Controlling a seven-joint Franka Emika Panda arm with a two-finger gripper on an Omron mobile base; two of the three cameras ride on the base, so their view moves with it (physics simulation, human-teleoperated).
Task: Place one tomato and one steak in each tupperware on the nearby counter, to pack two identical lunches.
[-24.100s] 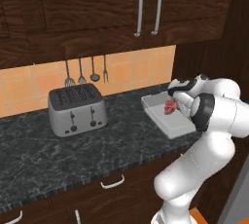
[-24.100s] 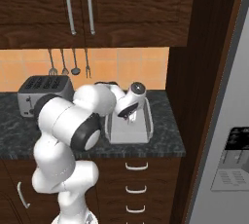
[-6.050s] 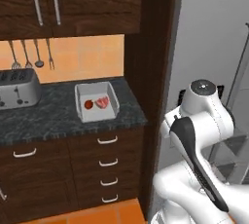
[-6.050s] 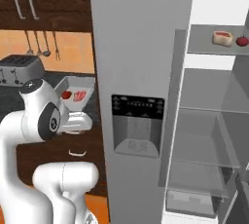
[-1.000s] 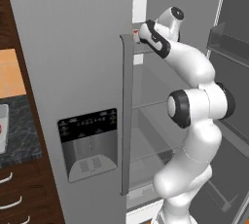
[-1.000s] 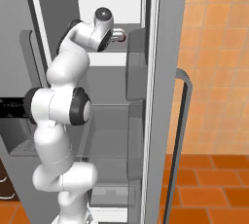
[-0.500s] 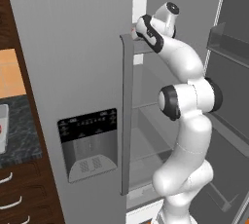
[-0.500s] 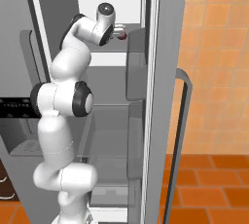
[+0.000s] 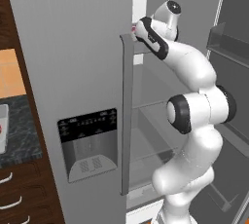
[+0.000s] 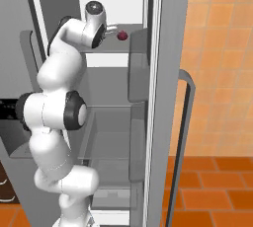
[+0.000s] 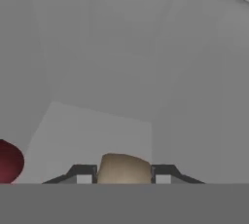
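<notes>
The jaws are clenched on a tan-brown lump [image 11: 124, 168], probably the steak, which sits squeezed between the two dark fingertips [image 11: 82, 174] of the gripper [image 11: 124, 175] in the hand view; what the lump is cannot be told for certain from its plain surface. Just to the left of the held lump in that view, a dark red tomato [image 11: 8, 162] rests on the pale grey fridge shelf [image 11: 92, 130]. In the right base view the same tomato [image 10: 121, 35] lies on the upper shelf [image 10: 121, 46] of the open fridge [image 10: 158, 97], just beside the hand that reaches in toward it. At the far left of the left base view, well apart from the fridge, a tupperware [image 9: 3, 128] sits on the speckled counter [image 9: 22, 140] above dark wooden drawers [image 9: 19, 196]
</notes>
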